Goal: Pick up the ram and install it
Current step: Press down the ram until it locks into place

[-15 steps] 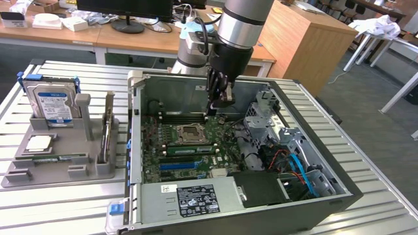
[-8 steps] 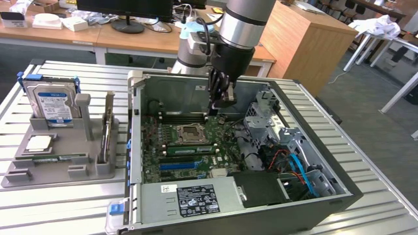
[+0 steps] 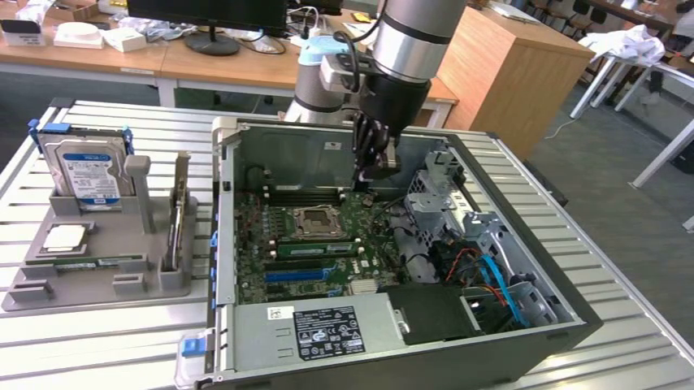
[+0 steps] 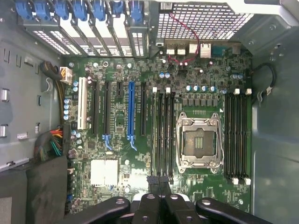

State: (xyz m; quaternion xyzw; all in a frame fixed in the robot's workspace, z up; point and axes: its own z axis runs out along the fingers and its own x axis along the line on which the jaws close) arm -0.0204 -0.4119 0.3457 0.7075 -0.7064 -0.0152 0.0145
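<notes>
Ram (image 3: 87, 262), green stick lying in the grey tray (image 3: 65, 286) on the worktop (image 3: 109, 335) at the exterior view's left, well apart from the arm (image 3: 418, 32), arm reaching straight down into the open computer case (image 3: 282, 150), tool (image 3: 369, 180) clenched shut, wrist view, tool (image 4: 159, 179) above the motherboard (image 4: 210, 186)
</notes>
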